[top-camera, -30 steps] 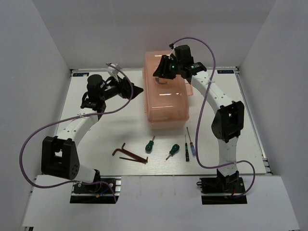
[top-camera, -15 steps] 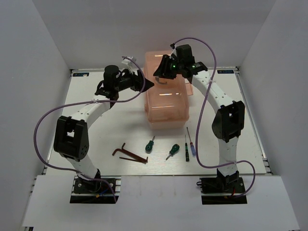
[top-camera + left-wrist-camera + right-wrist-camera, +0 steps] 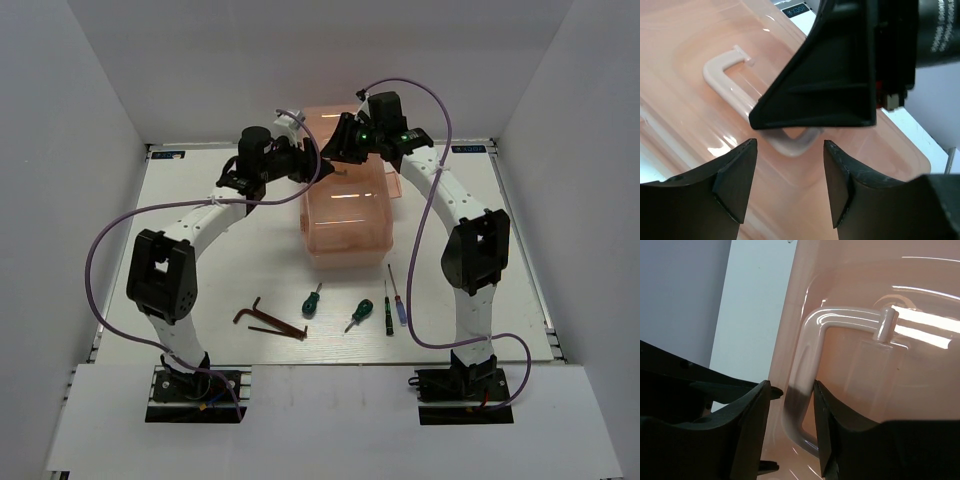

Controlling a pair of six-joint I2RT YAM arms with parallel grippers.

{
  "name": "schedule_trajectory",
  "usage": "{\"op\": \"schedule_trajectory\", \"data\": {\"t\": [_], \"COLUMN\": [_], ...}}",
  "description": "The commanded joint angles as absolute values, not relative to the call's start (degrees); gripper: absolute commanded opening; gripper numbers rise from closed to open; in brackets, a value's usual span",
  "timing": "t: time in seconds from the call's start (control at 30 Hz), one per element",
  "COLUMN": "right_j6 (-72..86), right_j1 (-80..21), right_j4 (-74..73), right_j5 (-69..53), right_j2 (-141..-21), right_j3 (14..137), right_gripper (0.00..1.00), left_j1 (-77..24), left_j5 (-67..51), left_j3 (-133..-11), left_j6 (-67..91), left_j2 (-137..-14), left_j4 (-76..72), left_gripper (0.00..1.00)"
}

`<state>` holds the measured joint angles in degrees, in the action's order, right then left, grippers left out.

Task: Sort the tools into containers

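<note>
The salmon-pink toolbox (image 3: 345, 215) stands closed at the table's middle back. My right gripper (image 3: 333, 152) is open over the lid, its jaws astride one bar of the pale lid handle (image 3: 805, 360); the right finger touches the bar and the left finger stands slightly off it. My left gripper (image 3: 312, 165) is open and empty just left of it, above the lid (image 3: 690, 40), with the handle (image 3: 722, 75) ahead and the right gripper's finger (image 3: 825, 85) close in front. Three hex keys (image 3: 265, 318), two green-handled screwdrivers (image 3: 312, 299) and two precision screwdrivers (image 3: 393, 303) lie in front.
White walls enclose the table on the left, back and right. The tools lie in a row near the front edge between the two arm bases. Purple cables loop from both arms.
My left arm has swung right from the table's left side to the toolbox lid, ending beside the right gripper. The right gripper has barely moved.
</note>
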<state>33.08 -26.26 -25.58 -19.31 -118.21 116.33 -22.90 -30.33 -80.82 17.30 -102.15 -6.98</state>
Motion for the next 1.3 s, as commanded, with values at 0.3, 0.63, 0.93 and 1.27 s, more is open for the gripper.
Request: {"op": "schedule_trajectory", "data": {"t": [0.3, 0.63, 0.93, 1.27], "right_j6": [36.3, 37.53, 38.94, 35.6], "right_j1": [-26.02, -25.05, -24.43, -23.82], "right_j4": [-22.24, -21.09, -19.07, -22.67], "right_j5": [-24.96, -26.37, -28.92, -20.84], "right_j2": [-114.52, -113.38, -112.15, -109.95], "right_j3": [115.4, 114.26, 112.24, 111.53], "right_gripper": [0.44, 0.44, 0.44, 0.43], "left_j1": [-25.4, -26.54, -27.6, -28.21], "left_j5": [-21.9, -18.46, -18.54, -20.3], "left_j3": [-87.79, -91.76, -96.32, -97.73], "left_j6": [16.44, 16.44, 16.44, 16.96], "left_j2": [-105.38, -108.8, -111.27, -112.76], "left_j4": [1.22, 6.33, 9.32, 9.93], "left_gripper": [0.57, 0.52, 0.51, 0.48]}}
